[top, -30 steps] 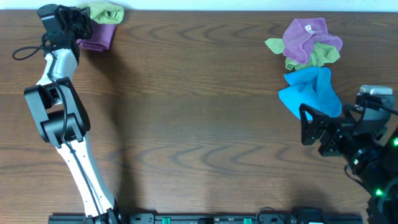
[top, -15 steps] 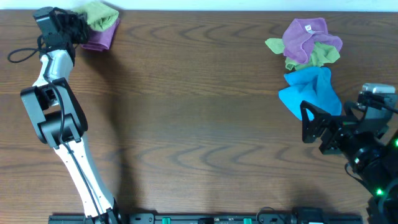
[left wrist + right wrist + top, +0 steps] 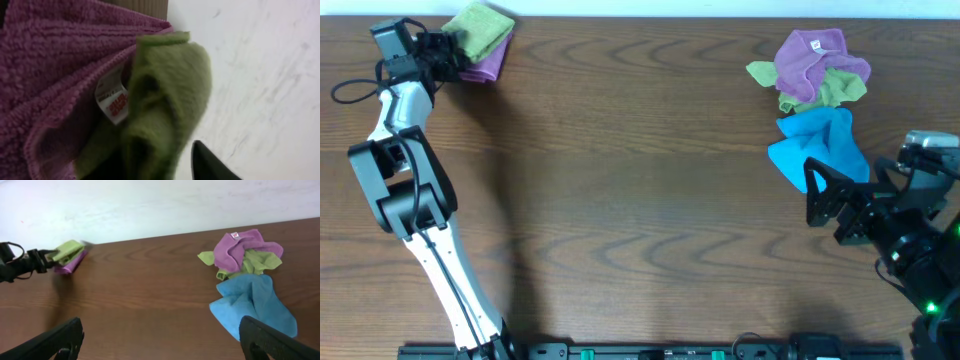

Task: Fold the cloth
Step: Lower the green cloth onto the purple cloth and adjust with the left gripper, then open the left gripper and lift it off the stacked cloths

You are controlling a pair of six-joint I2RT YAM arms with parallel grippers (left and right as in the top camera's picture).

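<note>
Lying folded, the lime-green cloth (image 3: 480, 24).

Looks at close range onto a purple cloth (image 3: 45, 65) that fills the left side, its hemmed edge running from upper right down to lower left. Shows a green cloth (image 3: 167, 95) bunched in the middle, pressed against the purple one and overlapping that hem. Finds a small white tag (image 3: 112, 97) with red print right where the two cloths meet; cannot tell which one owns it. Catches a sliver of brown worktop (image 3: 145, 6) at the top, ending in a straight edge, with a pale, blurred white surface (image 3: 265, 75) beyond it behind the green cloth. Shows one dark finger (image 3: 212, 162) rising from the bottom, just beside the green cloth's lower end.
</note>
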